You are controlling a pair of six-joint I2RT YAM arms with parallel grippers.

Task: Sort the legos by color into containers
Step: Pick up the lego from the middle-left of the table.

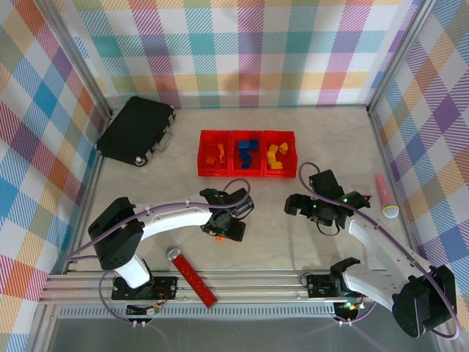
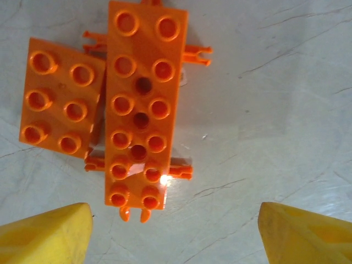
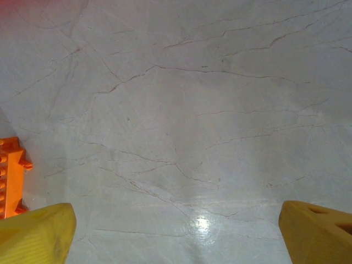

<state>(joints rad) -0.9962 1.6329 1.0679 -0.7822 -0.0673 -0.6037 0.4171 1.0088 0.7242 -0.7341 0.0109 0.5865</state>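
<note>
Two orange legos lie on the table under my left gripper [image 2: 176, 237]: a long studded plate [image 2: 142, 104] and, touching its left side, a smaller brick [image 2: 60, 96]. The gripper is open above them, its yellow fingers [image 2: 44, 234] wide apart and holding nothing. In the top view the left gripper [image 1: 226, 227] hovers below the three joined red bins [image 1: 200, 165], which hold orange pieces [image 1: 217, 155], blue pieces [image 1: 248, 152] and yellow pieces [image 1: 276, 156]. My right gripper [image 1: 297, 206] is open over bare table [image 3: 176, 237], with an orange lego [image 3: 10, 176] at that view's left edge.
A flat black case [image 1: 135, 130] lies at the back left. A long red studded bar with a silver end [image 1: 192, 275] lies near the front rail. A pink marker-like stick with a yellow tip [image 1: 386, 196] lies at the right. Plaid walls enclose the table.
</note>
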